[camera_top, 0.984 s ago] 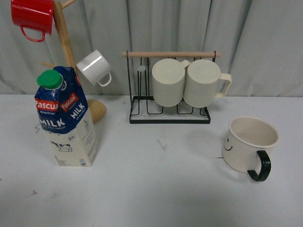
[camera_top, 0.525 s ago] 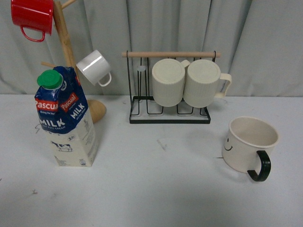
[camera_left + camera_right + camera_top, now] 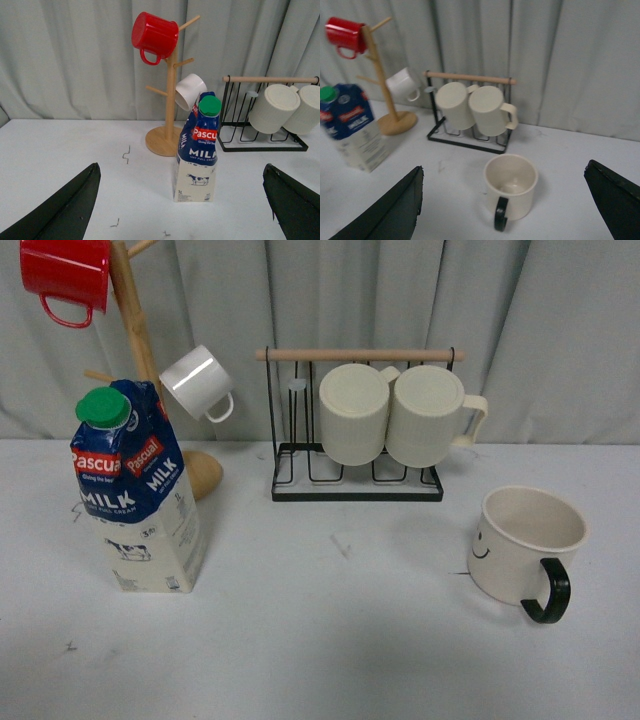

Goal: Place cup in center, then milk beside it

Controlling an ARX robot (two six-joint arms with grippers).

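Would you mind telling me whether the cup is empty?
Empty: the right wrist view looks into the cup and shows a bare bottom.

Red mug (image 3: 65, 275), white mug (image 3: 197, 382) on wooden tree (image 3: 133, 320), two ribbed cream mugs (image 3: 355, 412) in wire rack (image 3: 350, 497), perhaps a glass (image 3: 297, 390) behind

1 milk carton (image 3: 138, 500), 1 cup (image 3: 520, 540), 2 ribbed mugs (image 3: 353, 412), 1 red mug (image 3: 68, 275), 1 white mug (image 3: 195, 380) (plus 1 rack (image 3: 355, 355), 1 tree (image 3: 135, 330)).

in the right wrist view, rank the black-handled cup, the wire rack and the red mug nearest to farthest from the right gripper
From the right gripper:
1. cup, on the table just ahead of it.
2. wire rack, behind the cup, by the curtain.
3. red mug, hung high on the mug tree, farthest off.
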